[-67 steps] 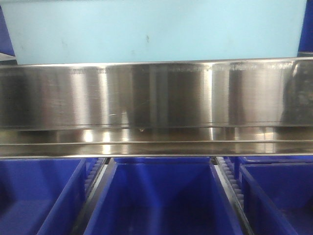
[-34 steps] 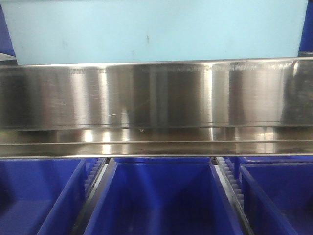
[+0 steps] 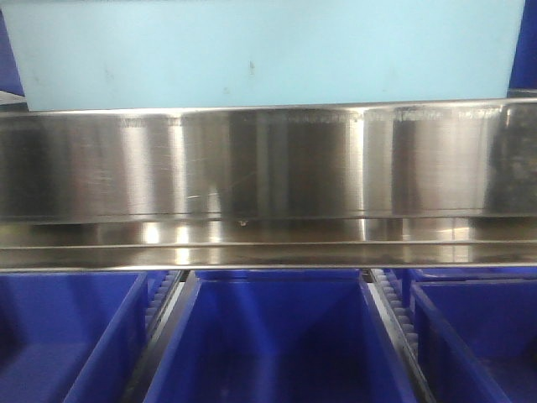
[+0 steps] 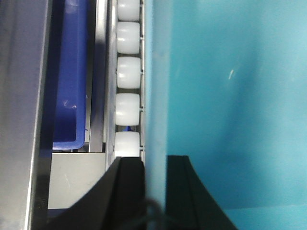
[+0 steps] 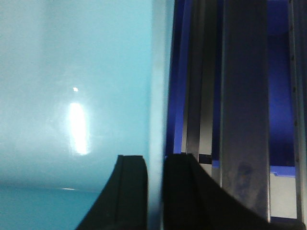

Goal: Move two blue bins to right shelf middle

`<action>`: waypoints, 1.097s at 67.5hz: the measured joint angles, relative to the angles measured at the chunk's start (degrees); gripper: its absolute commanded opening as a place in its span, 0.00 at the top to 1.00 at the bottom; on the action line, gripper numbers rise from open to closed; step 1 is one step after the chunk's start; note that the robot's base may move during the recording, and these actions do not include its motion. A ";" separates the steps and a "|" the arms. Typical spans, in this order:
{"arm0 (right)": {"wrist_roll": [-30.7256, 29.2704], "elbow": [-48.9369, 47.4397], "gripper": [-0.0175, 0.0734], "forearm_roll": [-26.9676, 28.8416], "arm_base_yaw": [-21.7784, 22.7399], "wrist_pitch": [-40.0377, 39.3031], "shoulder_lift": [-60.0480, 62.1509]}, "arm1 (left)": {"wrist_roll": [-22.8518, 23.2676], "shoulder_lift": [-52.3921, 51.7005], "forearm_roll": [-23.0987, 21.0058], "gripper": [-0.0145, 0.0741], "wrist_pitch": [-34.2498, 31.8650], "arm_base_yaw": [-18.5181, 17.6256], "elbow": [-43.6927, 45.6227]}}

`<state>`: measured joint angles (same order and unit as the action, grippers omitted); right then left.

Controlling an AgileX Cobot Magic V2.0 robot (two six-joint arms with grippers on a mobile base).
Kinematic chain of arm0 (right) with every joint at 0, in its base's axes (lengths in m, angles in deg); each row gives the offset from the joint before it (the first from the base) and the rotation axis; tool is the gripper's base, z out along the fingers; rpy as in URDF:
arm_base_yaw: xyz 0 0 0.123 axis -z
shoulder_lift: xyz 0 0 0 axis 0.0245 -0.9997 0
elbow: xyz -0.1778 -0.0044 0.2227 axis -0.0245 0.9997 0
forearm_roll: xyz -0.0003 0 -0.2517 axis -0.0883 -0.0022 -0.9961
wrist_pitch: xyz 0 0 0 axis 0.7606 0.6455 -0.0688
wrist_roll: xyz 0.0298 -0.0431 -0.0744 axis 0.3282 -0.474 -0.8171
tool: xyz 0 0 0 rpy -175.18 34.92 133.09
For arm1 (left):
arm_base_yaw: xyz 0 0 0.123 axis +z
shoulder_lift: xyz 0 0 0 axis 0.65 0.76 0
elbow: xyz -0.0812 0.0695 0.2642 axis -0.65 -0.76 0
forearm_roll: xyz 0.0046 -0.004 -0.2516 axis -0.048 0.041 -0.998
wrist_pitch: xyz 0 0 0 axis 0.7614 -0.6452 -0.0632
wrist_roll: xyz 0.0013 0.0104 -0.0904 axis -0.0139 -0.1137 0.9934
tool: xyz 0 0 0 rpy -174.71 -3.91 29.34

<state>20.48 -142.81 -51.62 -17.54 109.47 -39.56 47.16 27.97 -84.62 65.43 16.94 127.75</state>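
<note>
One pale blue bin (image 3: 268,54) fills the top of the front view and sits just above the steel shelf rail. My left gripper (image 4: 154,160) is shut on its left wall (image 4: 154,96), one black finger outside and one inside the tub (image 4: 230,96). In the right wrist view my right gripper (image 5: 154,157) is shut on the right wall (image 5: 158,86) in the same way, with the bin's glossy inside (image 5: 72,96) to the left. A second pale blue bin is out of view.
A wide stainless shelf rail (image 3: 268,168) crosses the front view. Below it stand three dark blue bins (image 3: 277,336), with roller tracks (image 3: 386,294) between them. White rollers (image 4: 128,72) and a dark blue bin (image 4: 72,72) flank the left wall. Steel uprights (image 5: 244,96) stand right of the right wall.
The pale blue bin has shifted very slightly in the front view; its right edge now sits a little further left. The shelf and dark blue bins are unchanged.
</note>
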 measured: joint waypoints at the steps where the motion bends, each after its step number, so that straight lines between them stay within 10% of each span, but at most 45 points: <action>1: 0.00 0.00 0.99 0.00 0.00 0.00 0.02 | 0.00 0.00 0.00 0.96 0.00 0.00 0.00; 74: -2.19 -12.51 0.99 -0.90 0.00 1.21 3.79 | -0.46 -6.93 1.94 0.96 -3.65 0.00 12.90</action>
<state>18.28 -155.32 -52.52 -17.54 110.68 -35.78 46.70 21.04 -82.68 61.77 16.94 140.65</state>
